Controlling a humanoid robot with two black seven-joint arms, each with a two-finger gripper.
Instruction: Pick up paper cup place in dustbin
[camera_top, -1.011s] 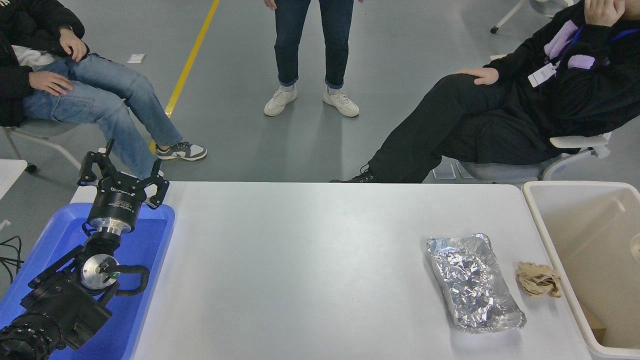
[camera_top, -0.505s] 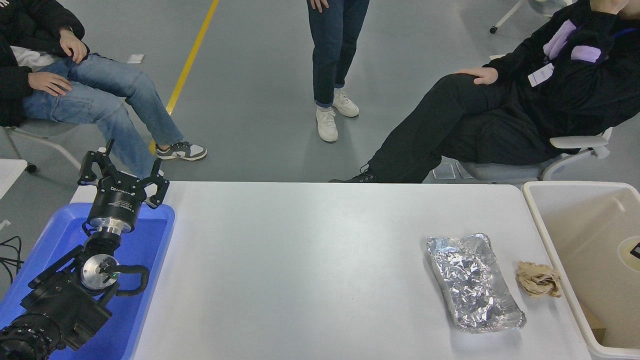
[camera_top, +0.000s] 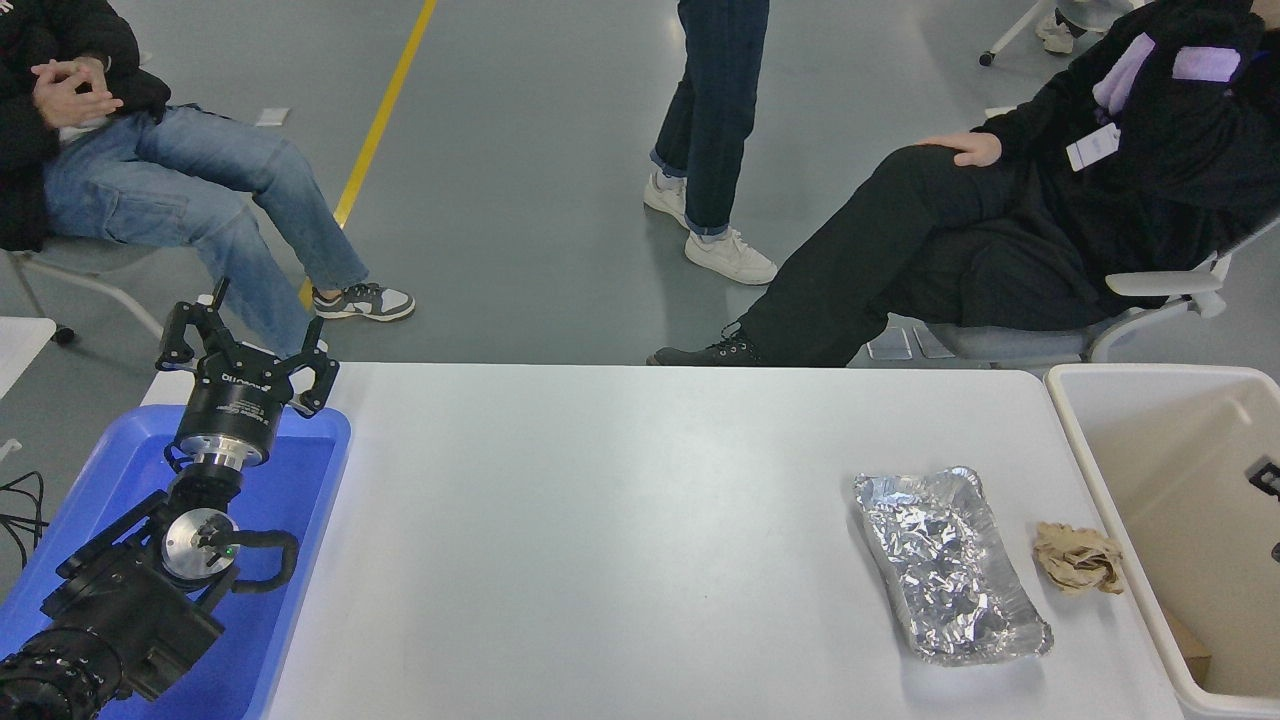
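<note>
The paper cup is out of view. The dustbin is a cream rectangular bin at the table's right end, with a deep beige inside. Only two black tips of my right gripper show at the picture's right edge, over the dustbin's inside. They stand apart with bare bin wall between them and hold nothing that shows. My left gripper is open and empty, parked at the lower left over the far end of the blue tray.
A blue plastic tray lies under the left arm. A crumpled silver foil tray and a crumpled brown paper wad lie on the white table near the dustbin. Three people are at the far side.
The cup showed at the right edge over the dustbin half a second ago and is gone from view now. The right gripper's tips now stand apart. The standing person walked to the right.
</note>
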